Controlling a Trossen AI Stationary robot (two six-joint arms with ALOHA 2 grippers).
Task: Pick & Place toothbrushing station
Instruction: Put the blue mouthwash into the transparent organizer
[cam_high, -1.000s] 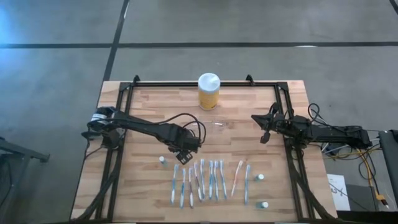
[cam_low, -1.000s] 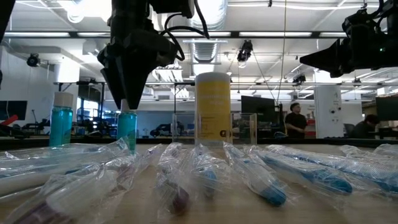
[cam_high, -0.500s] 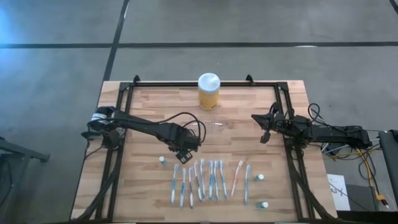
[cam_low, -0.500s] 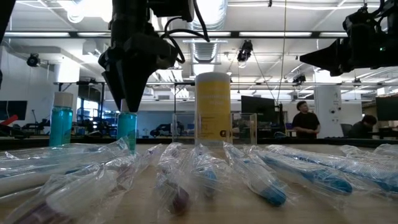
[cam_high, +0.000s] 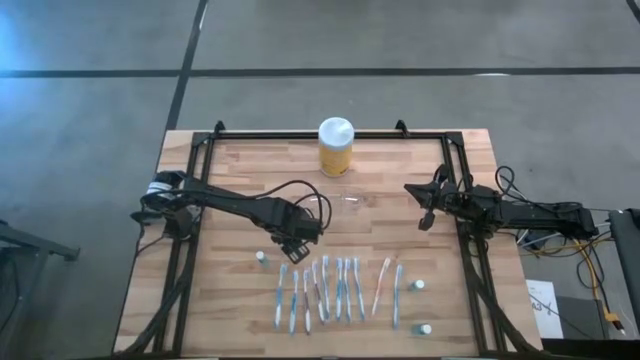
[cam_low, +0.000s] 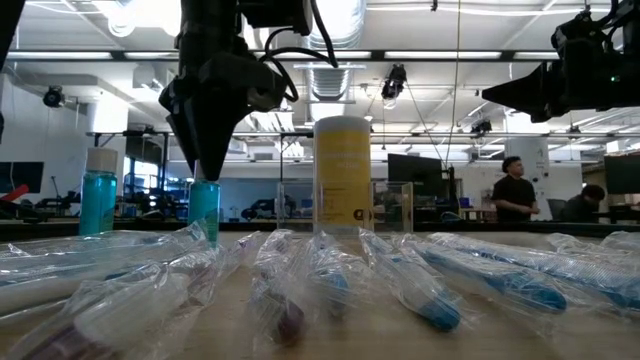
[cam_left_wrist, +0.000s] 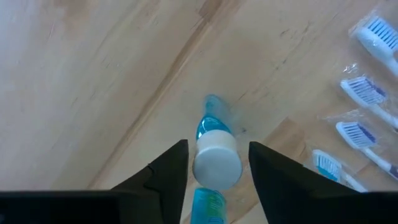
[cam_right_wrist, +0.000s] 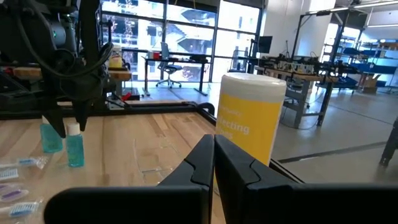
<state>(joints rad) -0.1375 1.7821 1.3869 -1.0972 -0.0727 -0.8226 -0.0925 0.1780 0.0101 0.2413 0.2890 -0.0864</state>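
Note:
The toothbrushing station, a small clear plastic holder, stands mid-table in front of the yellow jar; in the low view the clear holder shows just right of that jar. My left gripper hangs left of the holder, pointing down over a small blue bottle with a white cap. Its fingers stand close on either side of the cap with thin gaps, so it is open around it. My right gripper is shut and holds nothing, raised at the table's right side.
Several wrapped toothbrushes lie in a row near the front edge. Another small bottle stands left of them and two more at the front right. A black frame borders the table. People stand in the room behind.
The left gripper's fingers have narrowed around the bottle's cap. Neither arm has shifted. A person in the background has walked to the right.

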